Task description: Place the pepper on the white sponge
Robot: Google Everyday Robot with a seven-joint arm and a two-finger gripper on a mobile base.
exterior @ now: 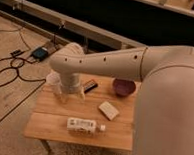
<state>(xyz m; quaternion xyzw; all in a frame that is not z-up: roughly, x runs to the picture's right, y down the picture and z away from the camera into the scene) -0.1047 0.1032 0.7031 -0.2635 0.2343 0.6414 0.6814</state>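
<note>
Figure: we are viewing a pale wooden table [49, 125]. The white bottle [84, 125] is lying on its side, its label print unreadable. The white sponge [108, 110], a soft-edged cream block, is lying flat near the table's middle, its long axis running diagonally from far left to near right. The gripper [73, 97] is hanging beside the translucent cup [54, 82] with its fingers spread. We are not making out the pepper, nor anything held.

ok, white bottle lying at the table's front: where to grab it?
Probably mid-body, from above, closing across its narrow width: the white bottle lies flat on its side, cap toward the right, both long sides free. The gripper hangs open at the back left of the table, beside the cup.
</note>
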